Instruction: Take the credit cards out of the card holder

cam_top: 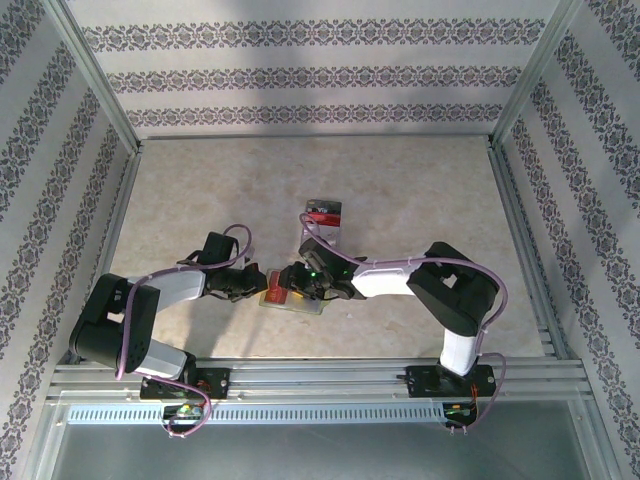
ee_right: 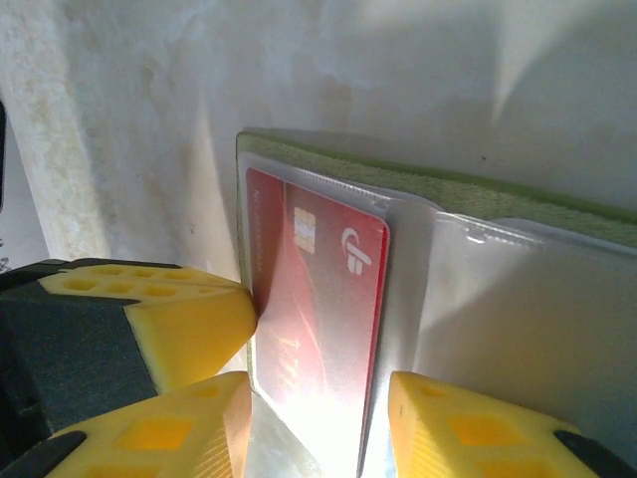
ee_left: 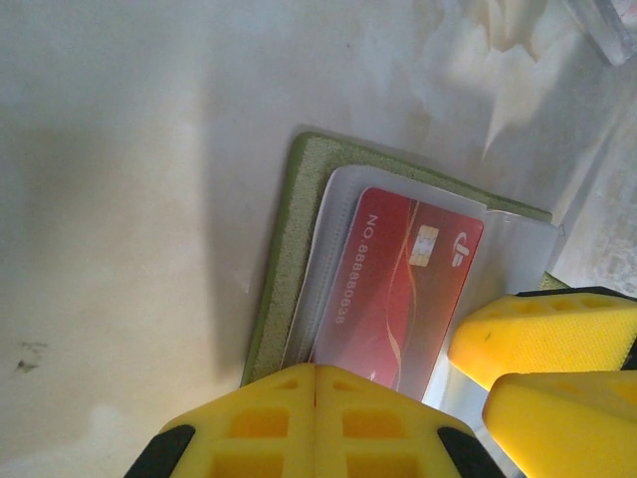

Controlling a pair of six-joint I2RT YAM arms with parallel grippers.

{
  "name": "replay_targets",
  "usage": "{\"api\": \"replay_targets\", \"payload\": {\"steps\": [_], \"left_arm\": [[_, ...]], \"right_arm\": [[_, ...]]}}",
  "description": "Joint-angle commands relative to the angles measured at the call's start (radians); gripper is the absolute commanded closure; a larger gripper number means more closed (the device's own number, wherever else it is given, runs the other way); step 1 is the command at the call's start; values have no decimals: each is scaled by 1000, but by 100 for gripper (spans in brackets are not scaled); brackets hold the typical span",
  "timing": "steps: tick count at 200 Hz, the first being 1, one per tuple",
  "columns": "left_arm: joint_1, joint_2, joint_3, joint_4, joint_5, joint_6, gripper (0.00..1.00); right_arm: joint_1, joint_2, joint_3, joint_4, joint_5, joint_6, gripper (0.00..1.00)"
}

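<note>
**Credit card (ee_right: 317,289) sits between the right gripper's fingers; slide it out along the pocket, don't lift it**

Card holder (cam_top: 290,299) lies open and flat on the table (cam_top: 200,200), and every place below is given from it. The left gripper (ee_left: 315,383) is at its left end with fingers pressed together and nothing between them; it looks set to pin the holder down, though I cannot tell whether it touches. The right gripper (ee_right: 318,398) is over its left half, about half open. Its two fingers stand either side of the red card's exposed end; no firm hold on the card can be made out.

To do this step well, I judge:
- the fingers should close on the card alone and not on the translucent pocket (ee_right: 498,299) beside it; catching the sleeve would drag the whole holder;
- the pull should run straight along the pocket's length, away from the holder's left end; a tilted card would likely jam at the pocket mouth;
- the left gripper should bear down on the green edge, clear of the card, so that the holder stays put while the card slides;
- the pull should be slow at first, since plastic on plastic may stick.

Counted: one card holder; one red card showing in it, and whether more lie behind it I cannot tell; two grippers; one clear tray (cam_top: 323,213) with red and white contents, just beyond the holder's far side.
</note>
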Motion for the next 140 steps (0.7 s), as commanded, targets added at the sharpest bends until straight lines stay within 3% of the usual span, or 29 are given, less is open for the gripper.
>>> {"api": "replay_targets", "payload": {"steps": [1,38,140], "left_arm": [[7,14,-38,-8,-17,3,100],[-2,27,-46,0,-23,-2,100],[-14,23,-46,-27,-59,-5,100]], "right_arm": [[16,41,12,28,-1,27,59],[17,45,3,74,-16,24,60],[16,2,-123,418,0,68,67]]}}
